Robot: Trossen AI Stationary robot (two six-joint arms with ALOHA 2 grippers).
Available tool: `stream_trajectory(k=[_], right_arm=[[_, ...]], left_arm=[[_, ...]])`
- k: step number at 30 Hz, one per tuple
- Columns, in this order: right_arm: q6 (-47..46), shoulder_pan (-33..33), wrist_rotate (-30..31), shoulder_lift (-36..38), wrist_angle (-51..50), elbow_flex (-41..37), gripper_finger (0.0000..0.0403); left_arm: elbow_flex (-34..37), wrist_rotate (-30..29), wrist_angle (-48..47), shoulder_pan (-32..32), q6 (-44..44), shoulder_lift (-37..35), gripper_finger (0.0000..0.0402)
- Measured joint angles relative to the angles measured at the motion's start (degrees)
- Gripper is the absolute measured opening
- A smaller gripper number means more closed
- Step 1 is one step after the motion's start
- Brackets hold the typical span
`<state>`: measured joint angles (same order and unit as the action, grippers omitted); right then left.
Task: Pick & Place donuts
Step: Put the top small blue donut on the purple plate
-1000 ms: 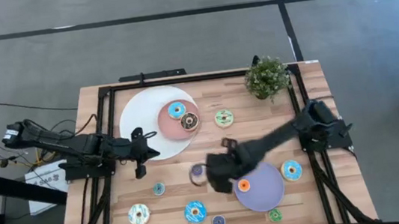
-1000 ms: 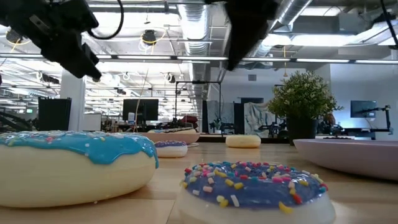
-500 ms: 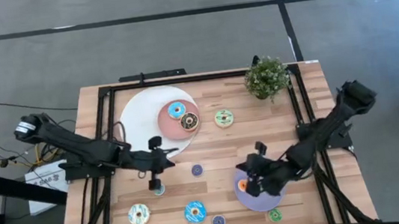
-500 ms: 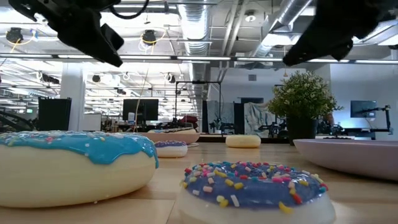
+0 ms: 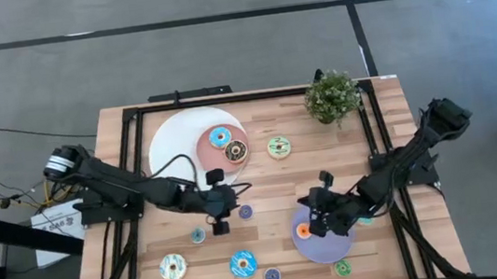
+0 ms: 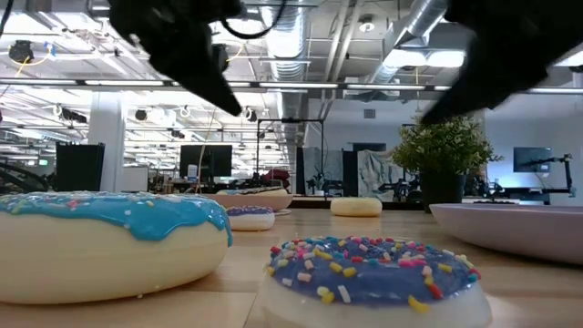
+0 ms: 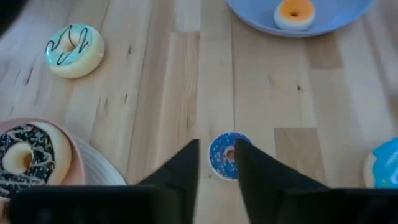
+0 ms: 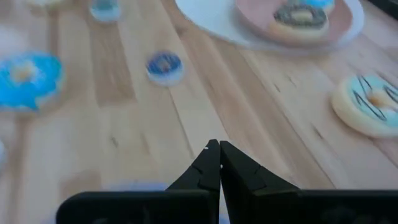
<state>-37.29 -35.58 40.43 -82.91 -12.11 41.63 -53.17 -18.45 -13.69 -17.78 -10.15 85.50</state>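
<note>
My left gripper [image 5: 231, 213] is open, just left of a small blue-iced donut [image 5: 246, 212]. In the left wrist view the donut [image 7: 225, 155] lies flat on the table and shows in the gap between my fingers [image 7: 217, 146], which do not touch it. My right gripper [image 5: 312, 215] is shut and empty [image 8: 214, 148] over the lavender plate [image 5: 331, 243], close to a small orange donut [image 5: 303, 231] that lies on the plate. A small teal donut [image 5: 198, 234] lies on the table near my left gripper.
A pink plate [image 5: 211, 160] holding a blue donut [image 5: 220, 138] and a brown one [image 5: 237, 152] rests on a white plate [image 5: 174, 143]. A cream-green donut [image 5: 278, 146] and a potted plant [image 5: 331, 97] are farther back. Several donuts lie along the near edge [image 5: 243, 265].
My left gripper has gone toward the table's right edge, up to the small blue donut. My right arm, which reached left as far as that donut, has drawn back toward the right edge, and its gripper now stands over the lavender plate. The donuts have stayed where they were.
</note>
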Motion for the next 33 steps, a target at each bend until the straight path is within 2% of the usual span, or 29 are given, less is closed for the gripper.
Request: stream_trajectory(k=[8,14,20,33], right_arm=[[2.77,-2.51,0.21,10.02,16.59,-12.83,0.0000],[9.84,-2.39,-1.29,21.11,31.43,-23.53,0.0000],[8.91,-2.28,-1.54,26.37,32.32,-27.06,0.0000],[8.13,-2.28,-3.00,26.37,32.55,-27.13,0.0000]], left_arm=[[-7.44,4.81,-3.63,1.35,4.06,9.47,0.0229],[-8.39,5.12,-3.35,1.53,4.25,11.95,0.0295],[-8.39,5.46,-3.61,1.51,1.76,12.04,0.0311],[-8.32,5.98,-1.77,2.40,-4.07,18.81,0.0311]])
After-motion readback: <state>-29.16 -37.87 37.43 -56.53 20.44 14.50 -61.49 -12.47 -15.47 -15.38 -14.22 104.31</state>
